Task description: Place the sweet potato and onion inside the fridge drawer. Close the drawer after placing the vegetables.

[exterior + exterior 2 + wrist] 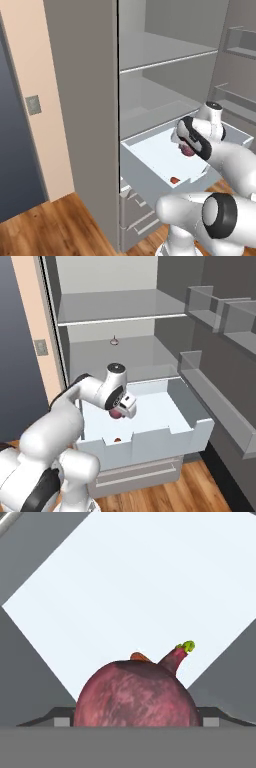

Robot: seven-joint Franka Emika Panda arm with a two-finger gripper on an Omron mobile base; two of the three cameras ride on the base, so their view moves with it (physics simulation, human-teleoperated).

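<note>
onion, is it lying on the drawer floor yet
No, the onion is held in the pincer above the white floor of the drawer, where the sweet potato already lies.

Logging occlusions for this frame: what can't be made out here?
- Gripper fingertips: partly hidden by the onion in the hand view, too small in the base views.
- Sweet potato: mostly behind the onion in the hand view, a speck elsewhere.
- Fridge drawer floor: partly hidden by the arm.

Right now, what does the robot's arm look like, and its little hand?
The arm is glossy white, built from fat rounded tubes with black rings and bands at the joints. A round white cap with a dark centre tops the wrist. The gripper is a small white block with dark trim. No cables or markings show.
</note>
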